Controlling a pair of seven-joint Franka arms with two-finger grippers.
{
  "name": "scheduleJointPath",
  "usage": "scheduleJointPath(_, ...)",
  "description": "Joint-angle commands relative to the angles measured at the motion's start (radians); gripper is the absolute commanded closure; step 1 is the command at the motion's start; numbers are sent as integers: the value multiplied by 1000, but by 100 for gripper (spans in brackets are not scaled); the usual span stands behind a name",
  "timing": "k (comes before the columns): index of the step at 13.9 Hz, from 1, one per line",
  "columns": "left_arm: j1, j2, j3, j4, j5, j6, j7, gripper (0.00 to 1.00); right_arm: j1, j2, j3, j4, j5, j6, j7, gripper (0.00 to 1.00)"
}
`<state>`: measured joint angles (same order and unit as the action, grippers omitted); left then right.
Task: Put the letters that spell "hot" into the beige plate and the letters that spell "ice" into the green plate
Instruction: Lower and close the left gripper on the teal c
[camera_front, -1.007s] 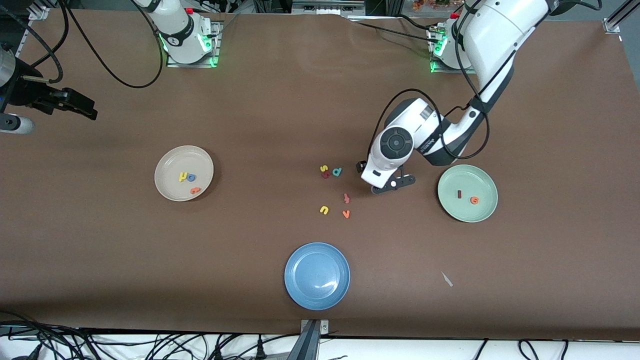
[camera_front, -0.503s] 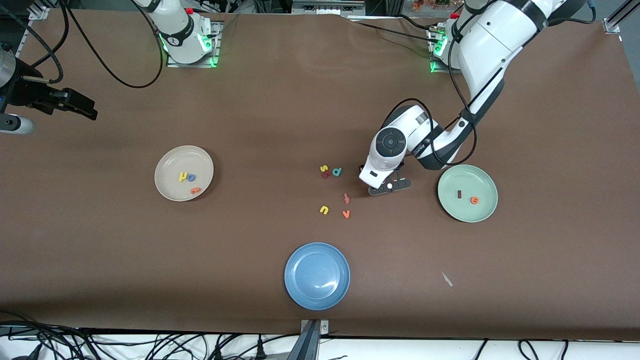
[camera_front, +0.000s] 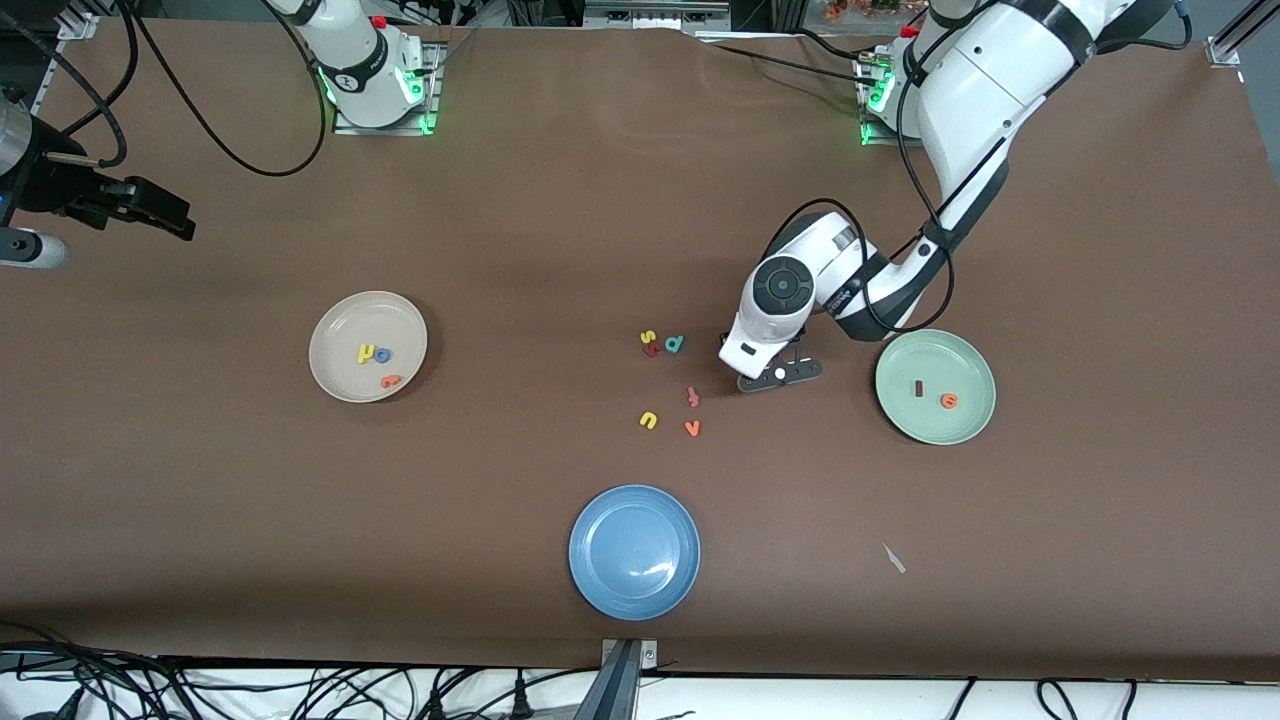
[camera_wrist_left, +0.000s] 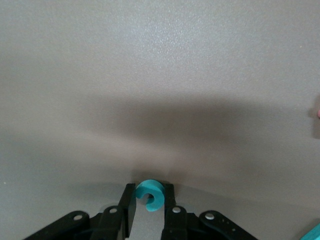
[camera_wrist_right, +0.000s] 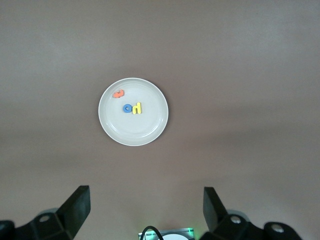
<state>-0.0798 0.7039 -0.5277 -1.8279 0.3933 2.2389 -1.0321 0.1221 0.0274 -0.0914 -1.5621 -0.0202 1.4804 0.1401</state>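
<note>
Down on the table, the left claw (camera_wrist_left: 148, 212) has its fingers (camera_wrist_left: 128, 207) pressed against both sides of the teal c (camera_wrist_left: 150, 194), between the loose letters and the green plate (camera_front: 968, 425).

Taking the green plate as the landmark: the blue plate (camera_front: 634, 590) lies nearer the front camera than it, toward the right arm's end. The green plate itself carries the dark red i (camera_front: 919, 388) and the orange e (camera_front: 949, 401). Just beside it, toward the right arm's end, comes the claw, then the scattered letters: a yellow u (camera_front: 648, 420), an orange v (camera_front: 691, 428), a yellow s (camera_front: 647, 337) and a teal d (camera_front: 674, 344).

Well apart from the green plate, at the right arm's end, sits the beige plate (camera_front: 335, 375) holding the yellow h (camera_front: 366, 353), blue o (camera_front: 382, 354) and orange t (camera_front: 390, 380). The right claw (camera_wrist_right: 146, 205) waits high over that plate, fingers spread wide apart.
</note>
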Motion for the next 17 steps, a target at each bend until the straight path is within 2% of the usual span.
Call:
scheduleJointPath(1, 8, 16, -6, -2, 35, 24, -19, 99, -9, 6, 2, 20, 17, -14, -7, 0)
scheduleJointPath(5, 11, 13, -8, 2, 32, 22, -20, 100, -9, 6, 2, 20, 17, -14, -7, 0)
scheduleJointPath(11, 21, -44, -9, 16, 19, -28, -13, 100, -9, 6, 2, 19, 17, -14, -7, 0)
scheduleJointPath(14, 28, -89, -8, 30, 33, -140, 1, 100, -9, 6, 2, 19, 17, -14, -10, 0)
scheduleJointPath(17, 100, -148, -9, 32, 30, -217, 154, 100, -9, 6, 2, 19, 17, -14, -10, 0)
